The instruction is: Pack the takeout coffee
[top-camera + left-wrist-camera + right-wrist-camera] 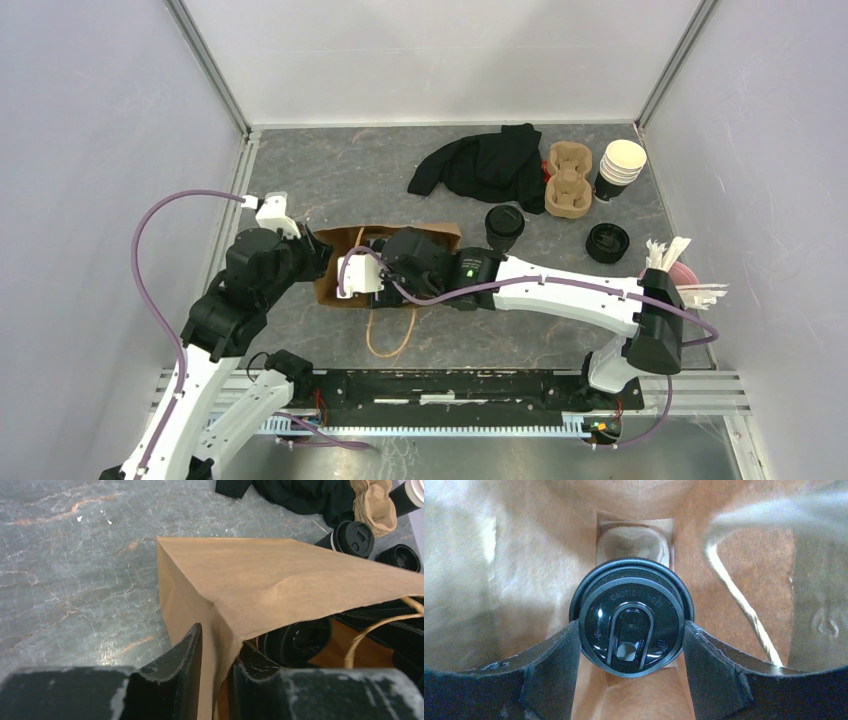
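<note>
Right jaws: closed on the held cup [631,610], one on each side just below its lid, with the right gripper [630,630] reaching well inside the paper bag [749,580].
Left jaws: narrow, astride the bag's wall at a corner of its mouth, at the left gripper [217,650]. I cannot tell whether they pinch the paper or only bracket it.
Why held so: the left side seems to steady the mouth, so the bag neither slides nor folds while the right carries coffee in (a judgement, not a thing seen).
Cup against jaws: centred between the right fingers, lid toward the wrist camera, with the bag's bottom fold beyond it. It is not yet let go.
Bag: left of the middle of the tabletop [330,180], with its handle [390,335] trailing toward the near edge. It is unclear whether the bag stands or lies.
Second cup [503,225]: capped, right of the bag, just beyond the right forearm and apart from both grippers. It is not yet packed.
Loose lid [607,242]: further toward the right edge.
Far right corner: cup carrier [567,180], stack of lidless cups [620,165] and black cloth [480,165].
</note>
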